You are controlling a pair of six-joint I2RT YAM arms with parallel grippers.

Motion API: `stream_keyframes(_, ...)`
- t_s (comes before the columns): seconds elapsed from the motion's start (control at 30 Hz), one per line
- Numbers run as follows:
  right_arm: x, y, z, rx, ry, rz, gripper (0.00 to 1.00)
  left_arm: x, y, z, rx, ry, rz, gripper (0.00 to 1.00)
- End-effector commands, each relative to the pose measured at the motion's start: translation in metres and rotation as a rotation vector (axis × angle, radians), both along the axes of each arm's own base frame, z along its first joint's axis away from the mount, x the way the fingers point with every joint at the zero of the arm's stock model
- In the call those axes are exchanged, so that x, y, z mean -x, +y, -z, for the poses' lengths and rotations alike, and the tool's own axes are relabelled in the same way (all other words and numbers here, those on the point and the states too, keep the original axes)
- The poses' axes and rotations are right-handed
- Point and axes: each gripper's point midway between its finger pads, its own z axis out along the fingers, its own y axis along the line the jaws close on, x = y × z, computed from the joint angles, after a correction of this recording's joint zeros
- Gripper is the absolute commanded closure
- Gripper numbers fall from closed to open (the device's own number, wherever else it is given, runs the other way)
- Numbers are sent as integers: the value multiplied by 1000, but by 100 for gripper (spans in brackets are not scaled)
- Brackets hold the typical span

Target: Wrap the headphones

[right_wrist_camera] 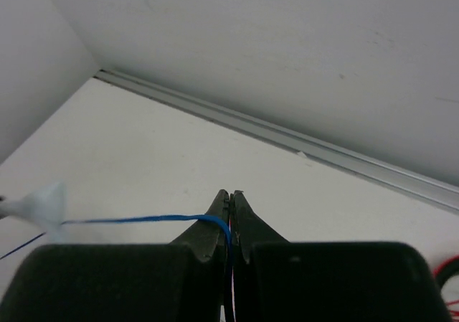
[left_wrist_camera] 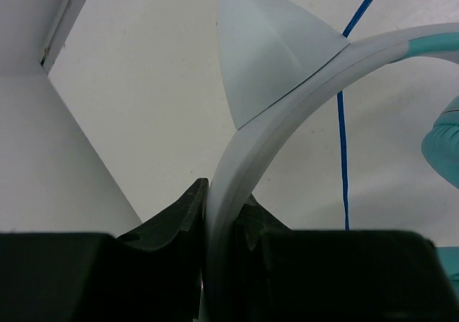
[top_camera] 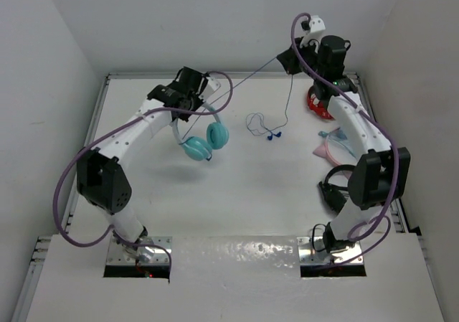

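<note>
Clamped in the left hand [left_wrist_camera: 226, 193] by the pale headband [left_wrist_camera: 287, 107]: the headphones [top_camera: 204, 141], hanging above the bench [top_camera: 251, 193]. Nipped in the right hand [right_wrist_camera: 231, 196], pressed together on it: the thin cable [top_camera: 251, 76], drawn taut between both. Visible only from above: slack loops and blue plug [top_camera: 272, 135] on the bench. In the wrist views, ear cups almost wholly cut off.

1. The left arm [top_camera: 143, 125] reaches from 7 o'clock toward 11 o'clock; the left gripper [left_wrist_camera: 224, 193] is clamped on the headphones [left_wrist_camera: 272, 121].
2. The right arm [top_camera: 355, 125] stretches from 5 o'clock toward 1 o'clock; the right gripper [right_wrist_camera: 231, 196], fingers pressed together, pinches the cable [right_wrist_camera: 143, 220].
</note>
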Motion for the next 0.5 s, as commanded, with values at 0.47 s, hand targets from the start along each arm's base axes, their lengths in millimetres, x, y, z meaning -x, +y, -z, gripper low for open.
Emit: stream_keyframes(0.47, 89, 129, -66, -273, -22, -386, 100, -66, 26, -64, 281, -366, -485, 100)
